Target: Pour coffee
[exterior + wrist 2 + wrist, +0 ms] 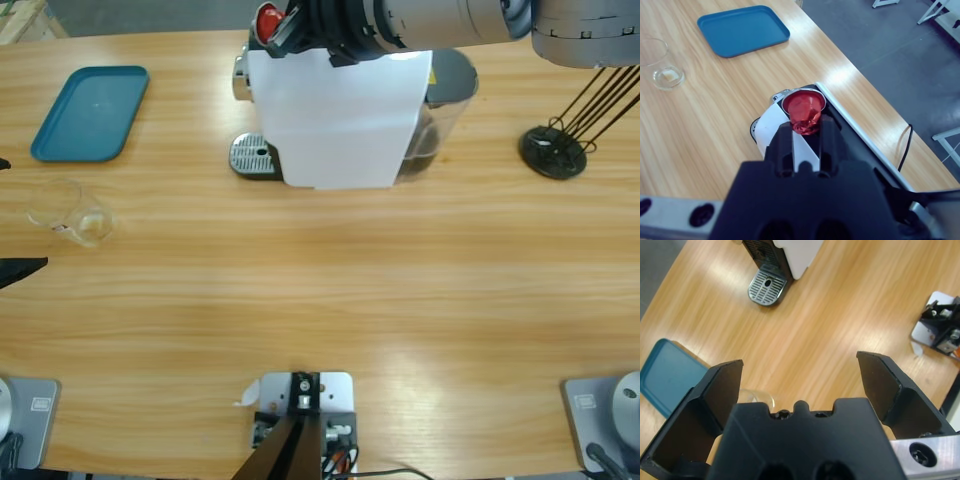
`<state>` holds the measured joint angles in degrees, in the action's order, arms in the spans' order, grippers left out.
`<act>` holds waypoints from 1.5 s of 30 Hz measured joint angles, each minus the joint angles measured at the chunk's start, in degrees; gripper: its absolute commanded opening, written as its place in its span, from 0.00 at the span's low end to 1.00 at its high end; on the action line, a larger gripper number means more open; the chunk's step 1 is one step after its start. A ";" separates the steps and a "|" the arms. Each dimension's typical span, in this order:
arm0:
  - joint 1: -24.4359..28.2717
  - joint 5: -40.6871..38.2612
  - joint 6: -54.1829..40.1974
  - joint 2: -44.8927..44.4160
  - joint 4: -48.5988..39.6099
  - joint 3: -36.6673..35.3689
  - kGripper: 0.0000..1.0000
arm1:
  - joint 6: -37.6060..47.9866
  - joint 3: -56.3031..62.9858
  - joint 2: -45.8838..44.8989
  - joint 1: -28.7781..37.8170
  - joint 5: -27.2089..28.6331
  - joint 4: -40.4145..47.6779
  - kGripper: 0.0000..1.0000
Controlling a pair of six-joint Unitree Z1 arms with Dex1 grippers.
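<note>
Tabletop [330, 300]: a long wooden surface, on which everything in the scene is carried.

Coffee machine [335, 125]: a white-bodied machine is stood at the far middle of the tabletop, with its drip grille [252, 155] at the left end; nothing is set on the grille.

Tray [90, 112]: a blue tray is laid at the far left, well apart from the machine; nothing is seen on it.

Glass [70, 212]: a small clear glass is stood near the left edge, in front of the tray and well apart from the grille.

Right tool [805, 131]: it is held above the top of the machine, closed on a small red capsule [804, 111], which is pinched between the jaws with its rim away from the wrist.

Left tool [800, 385]: its jaws are spread wide and nothing is held; the rim of the glass is seen just past one jaw.

Coffee: no dark liquid is seen anywhere; the glass appears dry, so the coffee is judged not yet brewed.

Step in hand: the loading of the capsule into the machine is judged to be under way, so the task is early.

Next move: the capsule would need to be lined up over the machine's slot, which is hidden beneath the arm in the high view, then lowered and released; the glass would later have to be grasped and set on the grille.
</note>
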<state>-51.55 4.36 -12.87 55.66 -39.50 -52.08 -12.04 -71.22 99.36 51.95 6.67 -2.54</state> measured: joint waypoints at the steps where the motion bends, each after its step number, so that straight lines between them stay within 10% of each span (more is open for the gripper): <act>1: 0.00 0.00 0.00 0.00 0.00 0.00 1.00 | 0.00 0.00 0.05 0.00 0.00 0.00 0.00; 3: 0.00 0.00 0.00 0.00 0.00 0.00 1.00 | 0.00 0.00 0.07 0.00 0.00 0.00 0.04; 6: 0.00 0.00 0.00 0.00 0.00 0.00 1.00 | 0.00 0.00 0.07 0.00 0.00 0.00 0.51; 10: 0.00 0.00 0.00 0.00 0.00 0.00 1.00 | 0.00 0.00 0.13 0.00 0.77 0.00 0.85; 16: 0.00 0.00 0.00 0.00 0.00 0.00 1.00 | 0.00 -0.01 0.88 0.01 3.79 0.00 0.94; 27: 0.00 0.00 0.00 0.00 0.00 0.00 1.00 | 0.10 -0.16 0.88 1.44 4.87 0.00 0.88; 31: 0.00 0.00 0.00 0.00 0.00 0.00 1.00 | 3.79 -0.74 0.87 6.46 4.91 -0.01 0.73; 36: 0.10 0.00 0.00 0.00 0.00 0.00 1.00 | 18.44 -0.74 0.32 12.70 7.22 -3.88 0.23; 40: 0.23 0.00 0.00 -0.02 0.00 0.00 0.99 | 32.91 1.81 -3.23 13.77 8.69 -6.31 0.01; 45: 0.24 0.00 0.00 -0.37 -0.02 0.00 0.99 | 46.16 8.22 -8.03 13.80 13.79 -8.08 0.00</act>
<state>-51.31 4.36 -12.87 55.29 -39.52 -52.08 34.12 -63.00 91.33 65.75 20.45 -10.62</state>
